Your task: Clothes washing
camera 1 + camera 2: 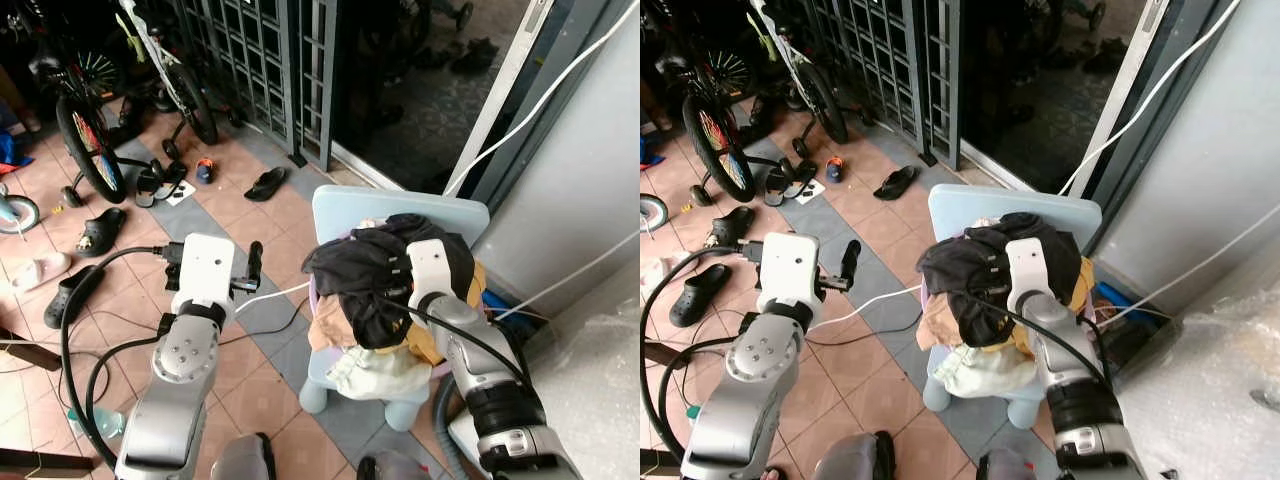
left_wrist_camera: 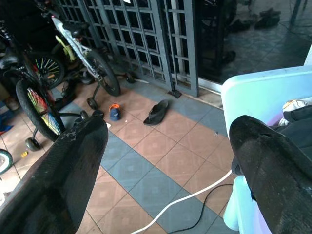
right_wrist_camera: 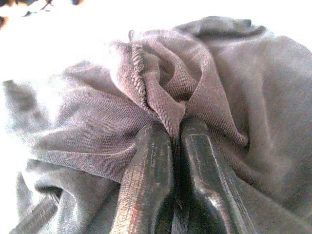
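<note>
Right hand (image 3: 173, 139) clamped on dark garment (image 1: 365, 275) atop clothes pile on pale blue chair (image 1: 400, 210) | left hand (image 2: 165, 161) spread, idle beside | step: picking laundry | next: lift garment clear

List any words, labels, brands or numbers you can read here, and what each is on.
None can be read.
Bicycle: no readable marking on its frame.
Left gripper, fingers apart: its white housing shows no lettering.
Right gripper, fingers pinching the dark garment on the pale blue chair: no tag or print visible.
</note>
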{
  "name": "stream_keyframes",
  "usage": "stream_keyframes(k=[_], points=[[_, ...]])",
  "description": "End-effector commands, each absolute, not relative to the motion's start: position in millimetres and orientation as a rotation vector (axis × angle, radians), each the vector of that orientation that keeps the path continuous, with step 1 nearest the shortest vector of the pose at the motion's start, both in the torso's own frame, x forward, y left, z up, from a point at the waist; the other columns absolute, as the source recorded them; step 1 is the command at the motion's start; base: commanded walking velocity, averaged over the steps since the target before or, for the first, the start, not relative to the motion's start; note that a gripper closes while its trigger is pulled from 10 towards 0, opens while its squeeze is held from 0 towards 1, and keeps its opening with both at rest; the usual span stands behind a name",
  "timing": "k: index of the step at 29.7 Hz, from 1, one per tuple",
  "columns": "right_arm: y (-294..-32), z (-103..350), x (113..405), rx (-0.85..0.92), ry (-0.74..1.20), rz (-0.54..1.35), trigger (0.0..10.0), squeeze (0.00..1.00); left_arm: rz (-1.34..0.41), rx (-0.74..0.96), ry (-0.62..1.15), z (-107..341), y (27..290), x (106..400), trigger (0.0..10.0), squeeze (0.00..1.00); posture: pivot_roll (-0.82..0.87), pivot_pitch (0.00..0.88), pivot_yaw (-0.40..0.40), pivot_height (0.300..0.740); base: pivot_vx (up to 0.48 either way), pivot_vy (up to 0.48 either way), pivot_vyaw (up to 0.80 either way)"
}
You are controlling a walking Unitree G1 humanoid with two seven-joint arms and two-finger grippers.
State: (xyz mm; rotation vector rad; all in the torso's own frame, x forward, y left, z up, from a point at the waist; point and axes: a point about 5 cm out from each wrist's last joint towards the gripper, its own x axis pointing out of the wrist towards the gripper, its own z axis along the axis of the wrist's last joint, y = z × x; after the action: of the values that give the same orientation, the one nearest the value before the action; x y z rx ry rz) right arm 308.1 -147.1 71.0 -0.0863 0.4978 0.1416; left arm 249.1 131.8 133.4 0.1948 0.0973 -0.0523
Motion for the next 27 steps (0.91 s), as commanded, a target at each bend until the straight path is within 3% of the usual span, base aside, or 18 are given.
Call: stream_keyframes(k=[1, 5, 11, 16, 17, 27], points=[[-144.7, 81.5, 309.2, -0.065, 0.448, 0.148, 0.0, 0.0, -0.029, 0.219, 0.128, 127.9, 136.1, 250.0, 10.0, 0.0, 0.04, 0.086, 0.025, 0.74, 0.0, 0.0, 0.0], [-133.1, 156.3, 314.2, -0.035, 0.05, 0.165, 0.0, 0.0, -0.008, 0.239, 0.145, 120.2, 128.9, 259.6, 10.0, 0.0, 0.03, 0.022, 0.038, 0.74, 0.0, 0.0, 0.0], [-134.3, 187.3, 308.7, -0.069, -0.13, 0.197, 0.0, 0.0, 0.004, 0.22, 0.133, 119.9, 131.7, 266.5, 10.0, 0.0, 0.01, 0.0, 0.053, 0.74, 0.0, 0.0, 0.0], [-144.4, 179.2, 300.8, -0.045, -0.118, 0.166, 0.0, 0.0, 0.011, 0.208, 0.105, 123.1, 130.7, 272.5, 10.0, 0.0, 0.01, 0.0, 0.061, 0.74, 0.0, 0.0, 0.0], [-144.4, 173.3, 299.4, -0.046, -0.089, 0.158, 10.0, 0.0, 0.008, 0.196, 0.087, 125.8, 129.6, 274.3, 10.0, 0.0, 0.01, 0.0, 0.066, 0.74, 0.0, 0.0, 0.0], [-139.2, 161.3, 290.8, -0.046, -0.066, 0.138, 10.0, 0.0, 0.003, 0.187, 0.07, 126.5, 126.6, 276.1, 10.0, 0.0, 0.0, 0.0, 0.072, 0.74, 0.0, 0.0, -0.71]])
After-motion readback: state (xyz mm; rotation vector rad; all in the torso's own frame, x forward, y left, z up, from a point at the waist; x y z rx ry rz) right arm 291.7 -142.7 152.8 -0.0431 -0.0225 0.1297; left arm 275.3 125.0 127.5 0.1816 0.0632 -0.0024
